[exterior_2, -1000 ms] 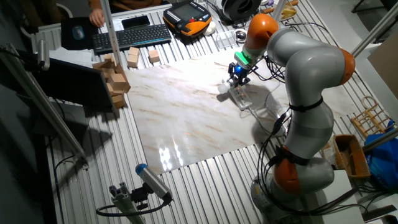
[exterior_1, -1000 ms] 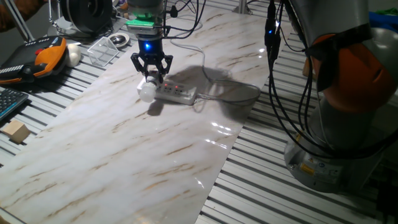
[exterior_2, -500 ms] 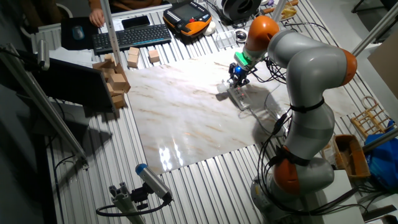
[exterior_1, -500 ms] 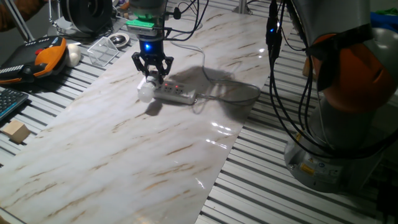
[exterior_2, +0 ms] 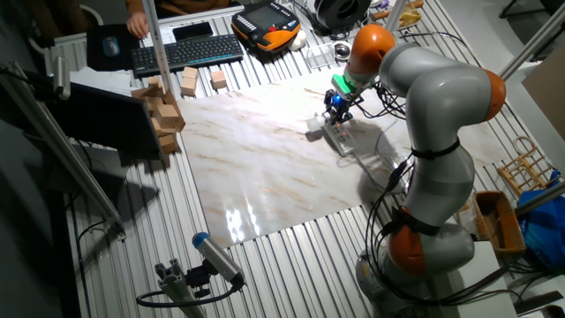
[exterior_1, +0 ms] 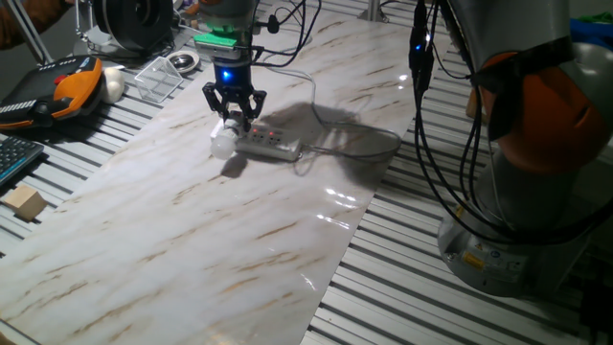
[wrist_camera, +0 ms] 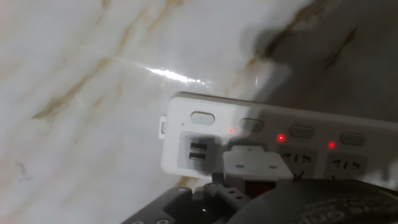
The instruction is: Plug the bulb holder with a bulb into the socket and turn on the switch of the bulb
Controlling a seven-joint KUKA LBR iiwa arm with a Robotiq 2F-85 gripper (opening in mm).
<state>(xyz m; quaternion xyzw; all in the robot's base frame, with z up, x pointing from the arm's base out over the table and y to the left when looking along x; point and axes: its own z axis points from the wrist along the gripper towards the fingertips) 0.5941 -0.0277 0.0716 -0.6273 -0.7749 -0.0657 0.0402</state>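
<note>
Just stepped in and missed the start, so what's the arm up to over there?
The KUKA arm's two-finger gripper is down at the end of the long white power strip on the marble-patterned board. It is handling the small white boxy bulb holder, with its round frosted bulb sticking out sideways. The hand view shows the holder sitting over the strip's outlets, beside lit red marks. The jaws grip it.

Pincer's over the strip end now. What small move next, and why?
Probably ease the pincer straight down to press the bulb holder home. It sits over the end outlet of the power strip, but I cannot tell if it is seated. The red switch comes after.
</note>
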